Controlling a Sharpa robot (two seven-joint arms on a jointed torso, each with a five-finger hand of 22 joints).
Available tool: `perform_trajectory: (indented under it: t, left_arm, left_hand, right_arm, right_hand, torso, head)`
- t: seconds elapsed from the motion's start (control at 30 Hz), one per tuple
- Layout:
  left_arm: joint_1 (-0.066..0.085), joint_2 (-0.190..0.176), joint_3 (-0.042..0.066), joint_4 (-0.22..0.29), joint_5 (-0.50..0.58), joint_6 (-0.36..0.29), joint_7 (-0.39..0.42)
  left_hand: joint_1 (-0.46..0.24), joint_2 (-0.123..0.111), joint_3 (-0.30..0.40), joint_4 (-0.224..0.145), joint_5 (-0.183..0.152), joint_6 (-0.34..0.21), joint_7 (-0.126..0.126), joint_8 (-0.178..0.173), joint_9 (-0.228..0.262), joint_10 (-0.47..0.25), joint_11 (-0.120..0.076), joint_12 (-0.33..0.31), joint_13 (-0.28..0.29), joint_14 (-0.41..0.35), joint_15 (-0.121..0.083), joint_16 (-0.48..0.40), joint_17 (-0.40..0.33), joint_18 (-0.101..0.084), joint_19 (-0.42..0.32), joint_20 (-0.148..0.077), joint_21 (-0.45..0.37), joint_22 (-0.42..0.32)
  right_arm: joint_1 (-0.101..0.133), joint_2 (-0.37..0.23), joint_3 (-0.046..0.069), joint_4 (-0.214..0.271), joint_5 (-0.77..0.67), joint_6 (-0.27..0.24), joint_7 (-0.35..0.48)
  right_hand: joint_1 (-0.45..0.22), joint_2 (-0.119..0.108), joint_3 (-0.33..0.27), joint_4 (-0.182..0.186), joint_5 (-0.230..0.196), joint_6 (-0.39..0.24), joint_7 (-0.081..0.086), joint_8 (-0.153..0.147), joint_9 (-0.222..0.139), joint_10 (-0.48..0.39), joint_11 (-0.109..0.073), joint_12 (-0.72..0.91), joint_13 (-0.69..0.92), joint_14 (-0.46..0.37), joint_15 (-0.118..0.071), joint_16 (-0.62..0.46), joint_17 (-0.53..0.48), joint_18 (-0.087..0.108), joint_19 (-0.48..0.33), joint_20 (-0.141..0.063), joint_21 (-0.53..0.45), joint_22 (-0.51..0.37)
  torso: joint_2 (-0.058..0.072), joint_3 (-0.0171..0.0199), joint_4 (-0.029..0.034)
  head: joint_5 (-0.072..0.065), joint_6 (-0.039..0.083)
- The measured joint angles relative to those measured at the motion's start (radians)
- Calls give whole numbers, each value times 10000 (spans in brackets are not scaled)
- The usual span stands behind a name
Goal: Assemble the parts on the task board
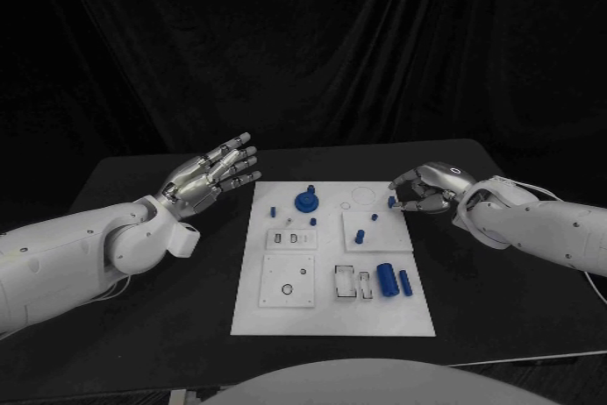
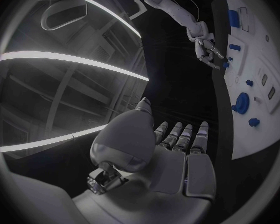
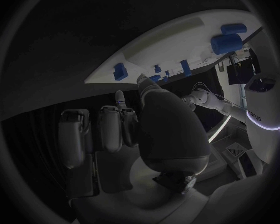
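Observation:
The white task board (image 1: 332, 322) lies in the middle of the table. On it are a blue round knob (image 1: 306, 199), small blue pegs (image 1: 360, 237) and two blue cylinders (image 1: 387, 282) near its front right. My right hand (image 1: 424, 190) is at the board's far right corner, its curled fingers reaching for a small blue part (image 1: 391, 201) on the board. The left wrist view has this right hand (image 2: 205, 47) with the blue part (image 2: 226, 63) near its fingertips. My left hand (image 1: 212, 177) hovers left of the board, fingers spread and holding nothing.
White inset plates (image 1: 289, 280) with slots and holes sit on the board's left half. A black-framed slot (image 1: 344, 280) lies beside the cylinders. The black table (image 1: 152, 282) stretches bare on both sides, under a dark curtain behind.

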Motion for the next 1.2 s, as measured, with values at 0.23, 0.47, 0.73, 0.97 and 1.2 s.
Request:
perform_trajectory:
  t: [0.23, 0.47, 0.73, 0.97, 1.2]
  left_arm:
    - [-2, 2, 0, -3, 0, 25, -14]
    - [-3, 1, 0, 5, 0, 62, -43]
    - [-4, 0, 2, 15, 0, 94, -69]
    - [-5, 0, 2, 21, 0, 115, -99]
    - [-6, 5, 0, 19, 0, 130, -125]
  left_hand:
    - [-86, 86, -86, 17, 124, 71, 71, 0, 9, 0, 0, 0, 0, 0, 0, -3, 0, 0, 0, 0, 0, 0]
    - [3, 91, 3, -11, 314, 106, 106, 38, 21, 0, 0, 0, 1, 1, 0, -3, 1, 0, 0, 0, 0, 0]
    - [221, 64, 115, -37, 596, 179, 178, 38, 24, -1, 0, 0, 1, 0, 0, 34, 1, 1, -5, 6, 5, -1]
    - [716, 38, 266, -109, 1195, 214, 214, 77, 30, -1, -1, 0, 1, 1, 0, 34, 1, 1, -36, 36, 41, 0]
    - [953, 12, 332, -175, 1485, 249, 249, 77, 30, -1, -1, 0, 1, 1, 0, 33, 2, 1, -36, 36, 41, -1]
  right_arm:
    - [-80, 159, 0, -155, 43, 205, -83]
    - [-166, 203, 0, -189, 63, 311, -219]
    - [-191, 249, 3, -189, 78, 326, -448]
    - [-204, 258, 3, -283, 85, 314, -566]
    - [-208, 305, 3, -328, 89, 297, -583]
  right_hand:
    - [38, 38, 29, -29, 0, 0, 0, 37, 1, 0, 0, 0, 0, 0, 0, -45, 0, 1, 0, 0, -110, 8]
    - [134, 49, 29, -29, 0, 54, 53, 94, 1, 30, 28, -68, -1, -37, 37, -163, 0, 0, 0, 0, -278, 7]
    - [289, 78, 57, -57, 192, 90, 90, 143, 36, -1, 71, -68, -1, 0, 74, -201, 0, 0, -1, 73, -359, 6]
    - [402, 106, 84, -83, 250, -25, 88, 143, 35, -1, 71, -68, -1, 0, 74, -201, 0, 0, 0, 73, -359, 5]
    - [605, 209, 154, -153, 386, -316, -68, 143, 34, -1, 71, -68, 2, 0, 74, -201, 0, 0, 0, 72, -400, 4]
  torso:
    - [-3, -10, 12]
    - [-8, -10, 16]
    - [-19, -10, 12]
    - [-27, -10, 11]
    - [-28, -12, 11]
  head:
    - [-24, -48]
    - [-18, -96]
    - [-12, -140]
    - [-12, -178]
    - [-34, -196]
